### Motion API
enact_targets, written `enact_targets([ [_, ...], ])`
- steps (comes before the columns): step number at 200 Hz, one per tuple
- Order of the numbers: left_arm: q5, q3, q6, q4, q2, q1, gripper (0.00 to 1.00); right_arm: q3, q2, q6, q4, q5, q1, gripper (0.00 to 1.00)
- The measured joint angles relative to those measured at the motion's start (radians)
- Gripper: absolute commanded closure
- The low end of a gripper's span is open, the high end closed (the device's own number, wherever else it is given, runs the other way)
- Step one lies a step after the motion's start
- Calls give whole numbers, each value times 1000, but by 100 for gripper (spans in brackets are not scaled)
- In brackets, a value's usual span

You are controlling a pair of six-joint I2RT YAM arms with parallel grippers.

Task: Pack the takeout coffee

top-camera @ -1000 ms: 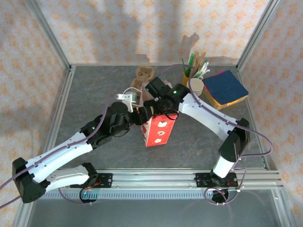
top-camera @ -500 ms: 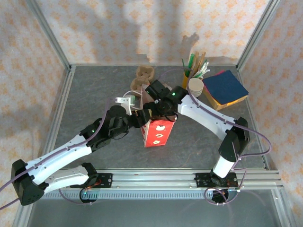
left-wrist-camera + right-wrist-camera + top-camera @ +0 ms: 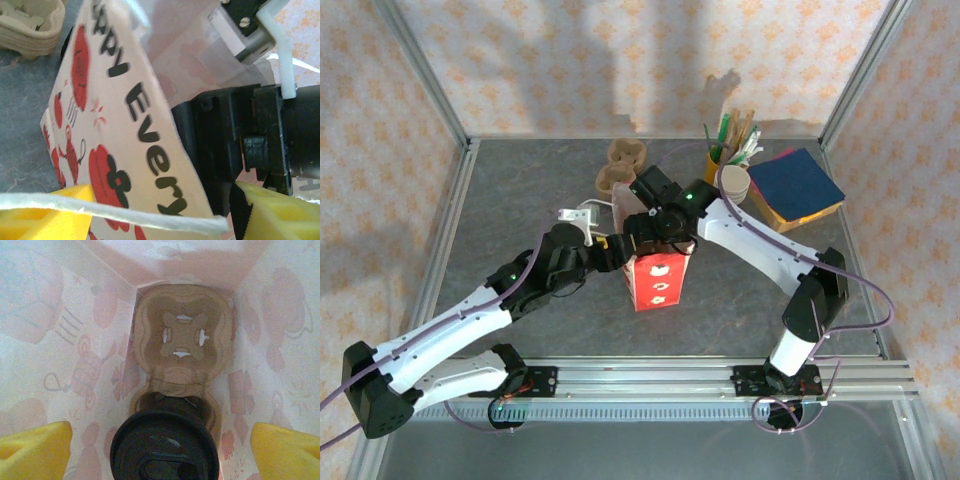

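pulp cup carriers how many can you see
2. One pulp cup carrier lies inside the red bag, holding the takeout coffee in one slot; the other carrier sits on the table behind the bag, and may be a stack.

Red-printed bag (image 3: 115,125) tilted between spread left claw (image 3: 162,217) fingers (image 3: 45,215), pulp carrier (image 3: 30,25) beyond.

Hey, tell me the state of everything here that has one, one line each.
Red bag, upright, top open.
Tray in the bag, far pocket empty.
Coffee cup, lid on, seated in that tray's near pocket.
Tray on the table, empty; table.
Right tool, open, either side of the cup, inside the bag.
Left tool, open, astride the bag's wall.
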Motion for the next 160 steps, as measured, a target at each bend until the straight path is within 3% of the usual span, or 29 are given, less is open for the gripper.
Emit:
enact_targets([
  [160, 2, 49, 17, -62, -28, 14, 24, 87, -11, -3, -20, -16, 0, 9],
])
